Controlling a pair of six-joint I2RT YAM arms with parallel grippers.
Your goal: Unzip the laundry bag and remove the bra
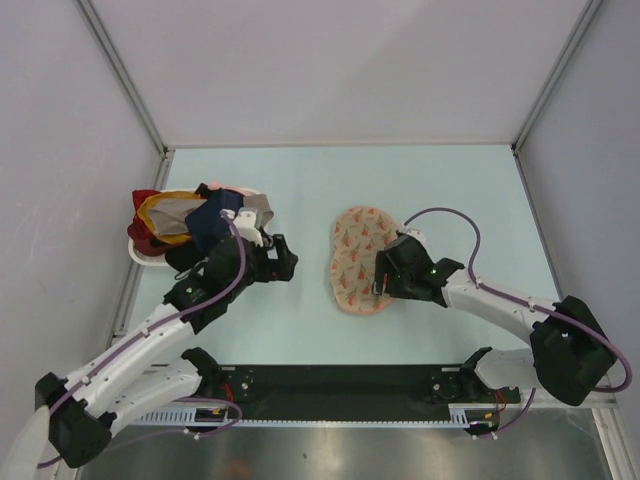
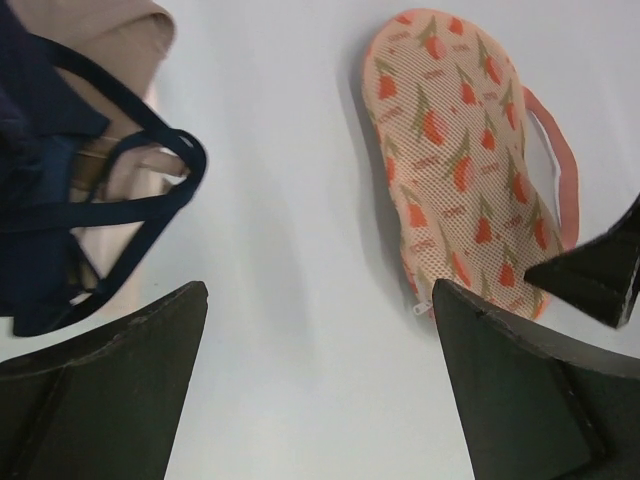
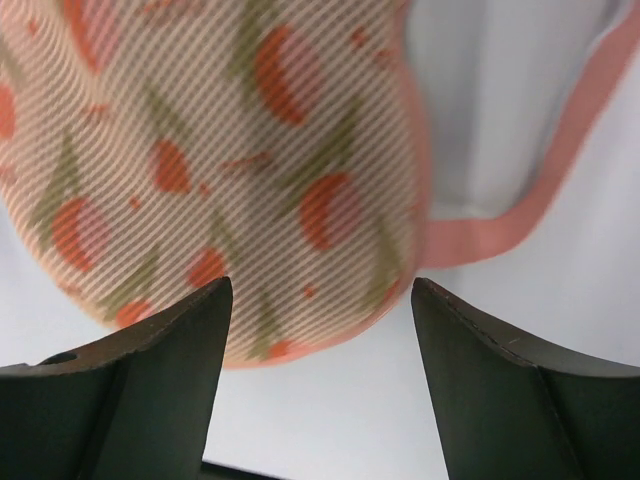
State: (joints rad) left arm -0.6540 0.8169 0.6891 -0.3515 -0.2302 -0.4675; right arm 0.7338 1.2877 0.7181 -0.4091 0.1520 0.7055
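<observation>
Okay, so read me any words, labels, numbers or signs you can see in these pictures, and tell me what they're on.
No readable text in any view.
The laundry bag carries only printed red-orange flower motifs, no lettering.
No tag or label shows on the heap of garments.

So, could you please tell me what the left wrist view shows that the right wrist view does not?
Only the left wrist view shows a navy garment beside a beige garment, nearly the whole bag, and a black part of the right arm at the bag's edge, all beyond the open left gripper. Only the right wrist view shows the bag's mesh close up, under the open right gripper. Both show the bag, its pink loop and the pale table.
</observation>
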